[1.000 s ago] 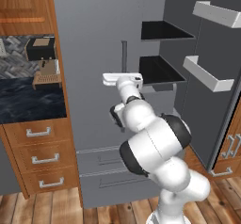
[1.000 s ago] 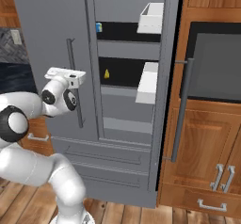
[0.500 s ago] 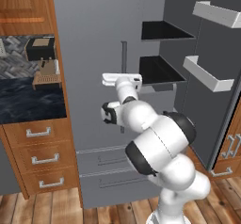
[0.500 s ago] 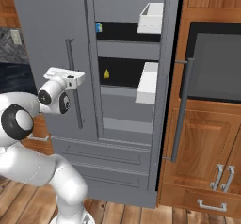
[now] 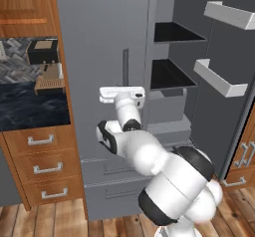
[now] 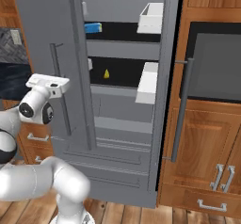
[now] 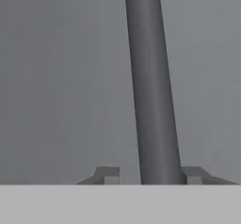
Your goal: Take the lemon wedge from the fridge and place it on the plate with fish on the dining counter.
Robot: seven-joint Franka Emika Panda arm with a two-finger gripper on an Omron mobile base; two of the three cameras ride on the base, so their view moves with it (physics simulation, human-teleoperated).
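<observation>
Lemon wedge [image 6: 106, 73] seen on fridge [image 6: 117, 124] middle shelf, right of left door handle [image 6: 61, 89], below blue carton [image 6: 92, 28]. Gripper [image 7: 149, 176] held open, fingertips either side of handle, nothing grasped. Over last second arm folded lower and nearer handle: left door judged next to be pulled. Wedge hidden in left base view; contact with handle not discernible.

One fridge [image 6: 117, 124]; one lemon wedge [image 6: 106, 73]; one blue carton [image 6: 92, 28]; two white door bins [image 5: 219, 76]; four wooden drawers [image 5: 42, 169].

Even, flat rendered lighting; soft shadows inside the fridge [image 6: 122, 72]; slightly blurry.
</observation>
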